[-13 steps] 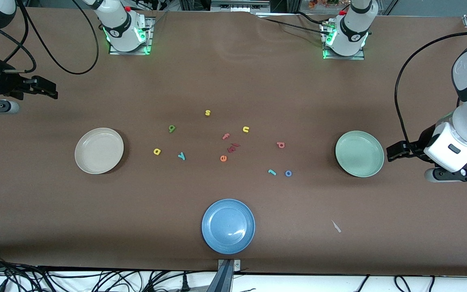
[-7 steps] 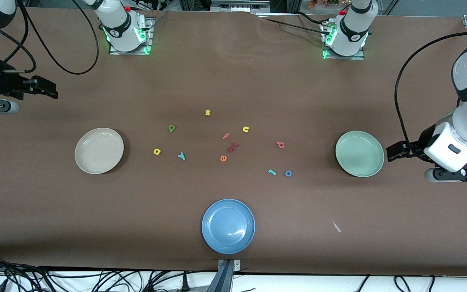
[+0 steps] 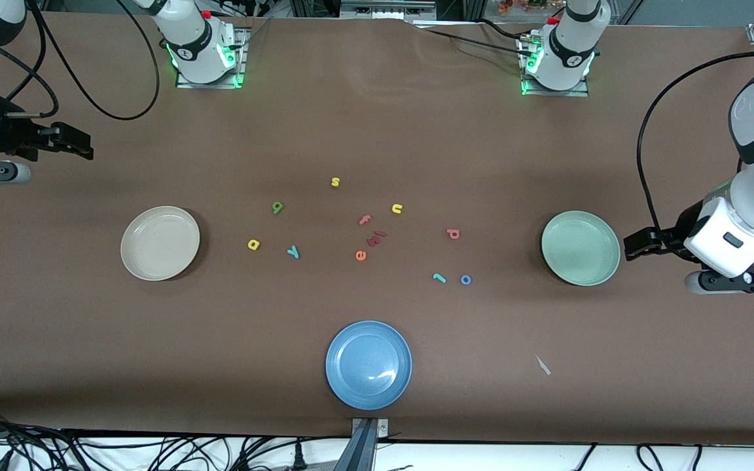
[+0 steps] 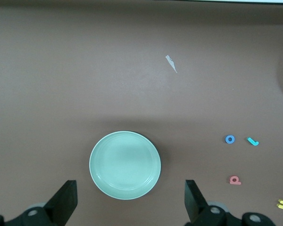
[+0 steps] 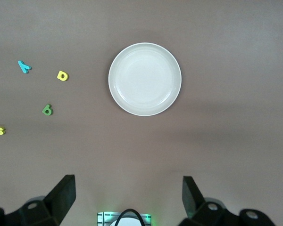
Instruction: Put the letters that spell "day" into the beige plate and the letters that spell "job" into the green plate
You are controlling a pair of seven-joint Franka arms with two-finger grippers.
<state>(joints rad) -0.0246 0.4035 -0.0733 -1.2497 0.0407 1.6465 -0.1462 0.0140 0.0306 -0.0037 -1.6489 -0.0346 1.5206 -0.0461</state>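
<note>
The letters for "day" lie loose on the brown table (image 3: 377,131) a little left of the front view's centre: the yellow round-bowled letter (image 3: 253,244) and the teal y (image 3: 293,251) side by side but apart, with the olive-green round-bowled letter (image 3: 277,207) higher in the frame above them. The beige plate (image 3: 160,243) sits empty at centre left of the frame, toward the right arm's end of the table. The "job" letters lie right of centre: the teal j (image 3: 439,278) and the blue ring o (image 3: 465,280) close together, and the red-pink round-bowled letter (image 3: 453,233) above them in the frame. The green plate (image 3: 580,248), also empty, sits at centre right. Among the two groups lie a yellow s (image 3: 335,182), a yellow n (image 3: 396,209), a pink f (image 3: 365,220), an orange e (image 3: 360,256) and a dark red piece (image 3: 376,238). The blue plate (image 3: 368,364) sits at bottom centre, with a small pale scrap (image 3: 542,365) to its right in the frame. The left gripper (image 4: 130,200) hangs by the frame's right edge beside the green plate, jaws spread wide and empty. The right gripper (image 5: 128,197) waits at the upper left edge, jaws likewise wide apart and empty.
</note>
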